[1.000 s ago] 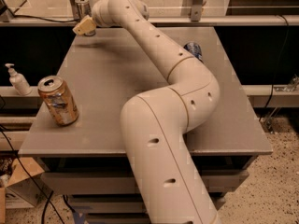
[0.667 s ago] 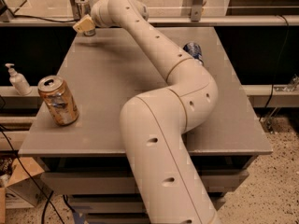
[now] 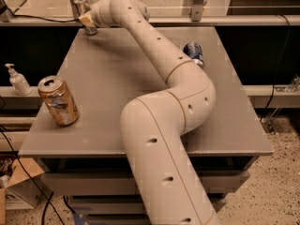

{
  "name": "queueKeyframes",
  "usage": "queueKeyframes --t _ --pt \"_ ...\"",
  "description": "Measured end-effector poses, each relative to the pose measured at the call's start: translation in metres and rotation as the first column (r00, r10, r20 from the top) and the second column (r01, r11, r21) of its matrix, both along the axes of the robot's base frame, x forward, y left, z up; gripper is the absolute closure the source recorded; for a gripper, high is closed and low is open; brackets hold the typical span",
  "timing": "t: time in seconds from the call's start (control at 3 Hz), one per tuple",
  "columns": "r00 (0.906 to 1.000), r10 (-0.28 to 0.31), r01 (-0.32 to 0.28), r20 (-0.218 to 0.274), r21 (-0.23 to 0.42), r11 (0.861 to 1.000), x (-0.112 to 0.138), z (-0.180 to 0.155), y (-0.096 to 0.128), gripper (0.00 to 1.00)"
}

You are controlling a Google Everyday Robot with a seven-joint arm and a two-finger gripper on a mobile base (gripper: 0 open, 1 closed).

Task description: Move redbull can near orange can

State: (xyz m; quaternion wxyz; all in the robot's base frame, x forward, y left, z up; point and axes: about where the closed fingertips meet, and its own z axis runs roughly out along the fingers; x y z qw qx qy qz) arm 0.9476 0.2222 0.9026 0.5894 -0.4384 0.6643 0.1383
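We see the gripper point(image 3: 86, 19) at the redbull can point(image 3: 80, 5), grip untellable; the orange can point(image 3: 58, 102) bears pale, unreadable markings.

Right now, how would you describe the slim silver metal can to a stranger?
Look at the grey table, then at its far left corner, where the robot's gripper sits. The slim, shiny silver metal can stands upright there at the gripper. It is narrower than the wide orange-copper can at the front left and the blue can at the far right.
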Motion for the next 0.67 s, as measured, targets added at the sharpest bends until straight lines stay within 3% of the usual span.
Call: queueKeyframes --t 0.33,0.67 --pt "1.0 0.008 -0.008 -0.003 0.01 1.0 0.0002 0.0004 0.0011 0.87" --pt "0.9999 0.008 -0.008 0.008 0.021 1.0 0.0004 0.0076 -0.0014 1.0"
